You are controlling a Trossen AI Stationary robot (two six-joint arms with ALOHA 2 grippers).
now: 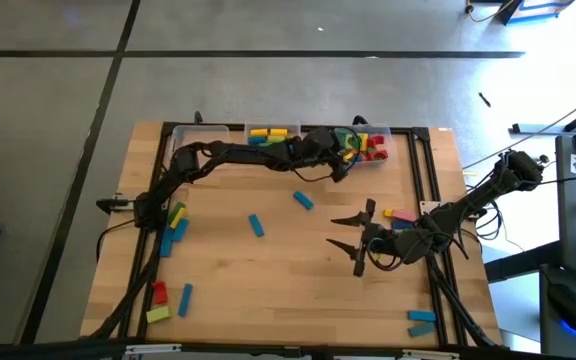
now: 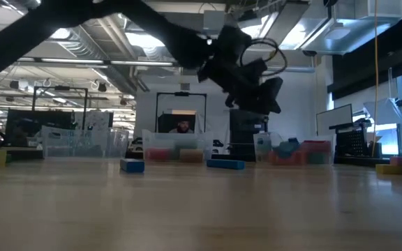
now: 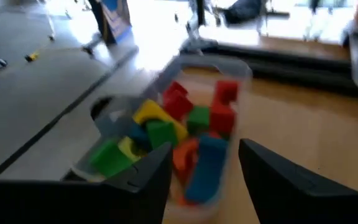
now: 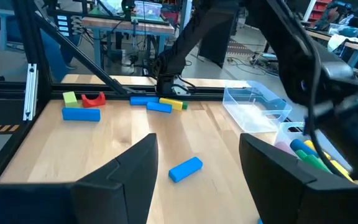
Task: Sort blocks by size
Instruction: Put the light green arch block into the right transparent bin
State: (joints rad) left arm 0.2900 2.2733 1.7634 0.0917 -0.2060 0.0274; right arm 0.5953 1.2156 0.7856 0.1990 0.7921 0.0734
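Note:
Small red, green, yellow and blue blocks fill the clear right-hand bin at the table's far edge. My left gripper hangs open and empty just above this bin's near end; it also shows in the high view. Longer blocks lie in the middle bin. My right gripper is open and empty above the table right of centre. A blue block lies flat on the wood ahead of it. Another blue block lies nearer the bins.
An empty clear bin stands at the far left. Loose blocks lie at the left edge, the near left, beside the right arm and the near right. A black frame rail borders the table.

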